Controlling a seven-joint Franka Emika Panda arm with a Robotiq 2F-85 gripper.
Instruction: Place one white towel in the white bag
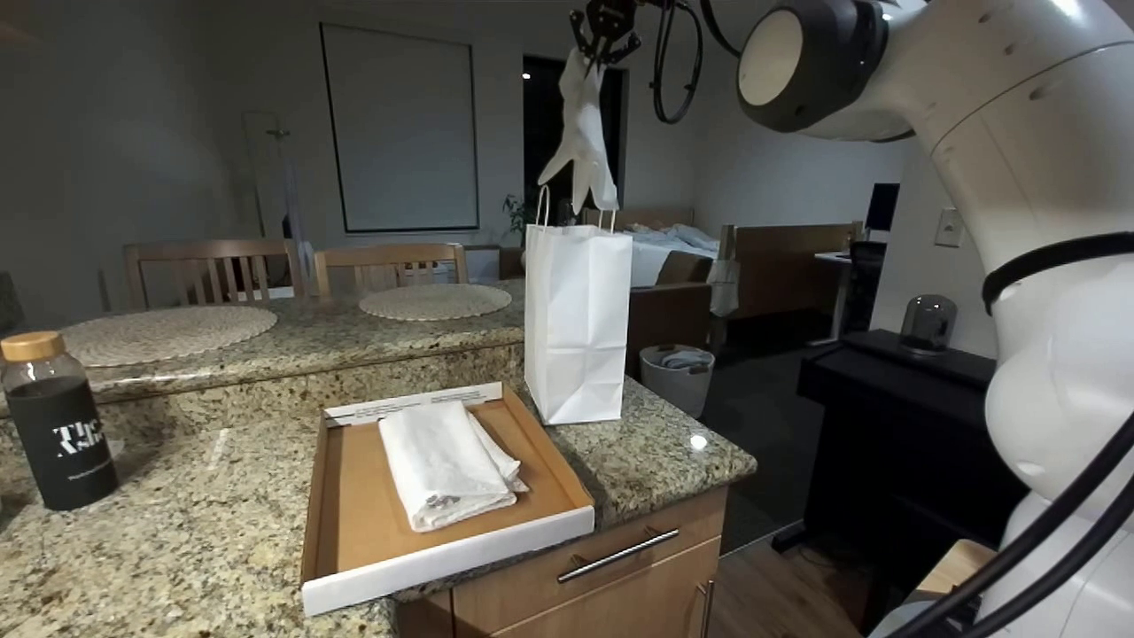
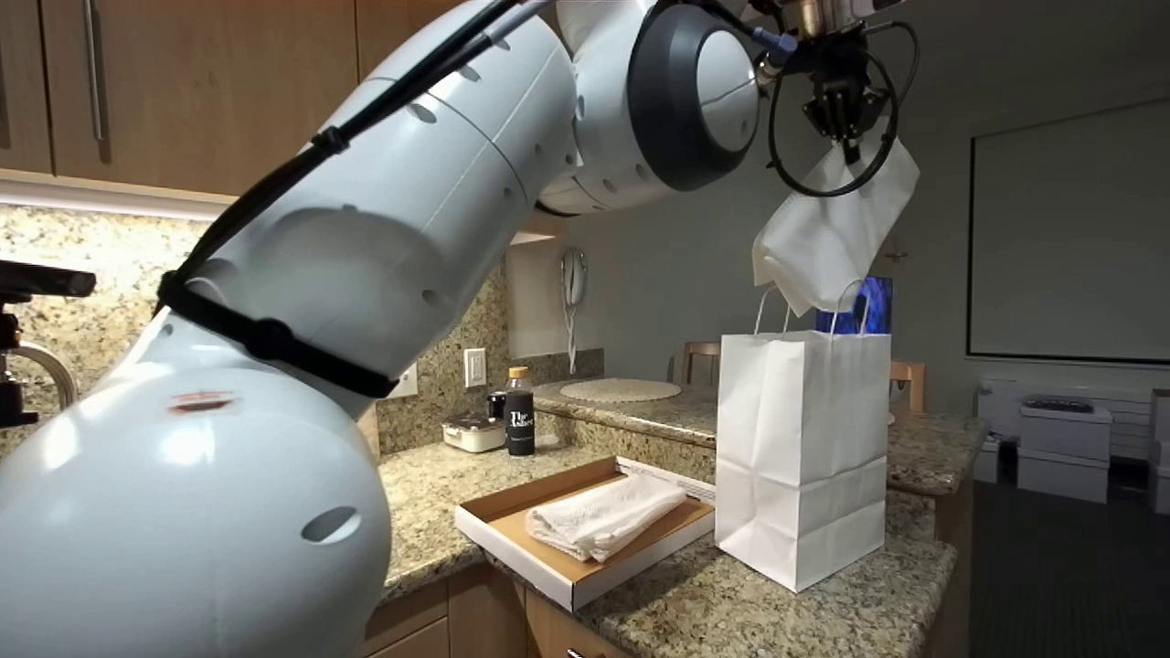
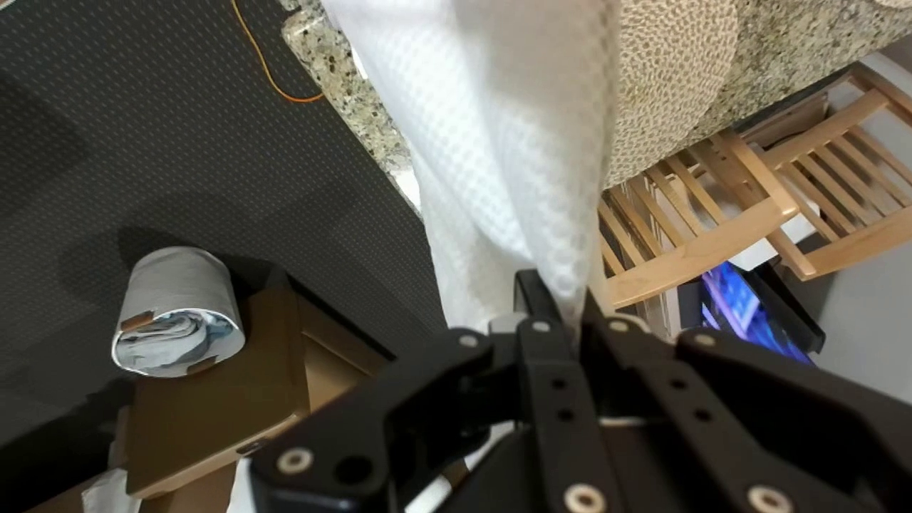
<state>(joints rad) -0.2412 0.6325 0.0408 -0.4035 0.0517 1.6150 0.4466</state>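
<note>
One towel (image 1: 582, 128) in one end effector (image 3: 559, 305) above one white bag (image 1: 580, 323)

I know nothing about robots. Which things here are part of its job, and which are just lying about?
Part of the job:
white towel, hanging from the gripper
white bag, standing upright

Just lying about, it seems:
folded white cloth in the tray; probably spare, as one towel is held
dark bottle
round woven mats
wooden chairs
light bin
</note>
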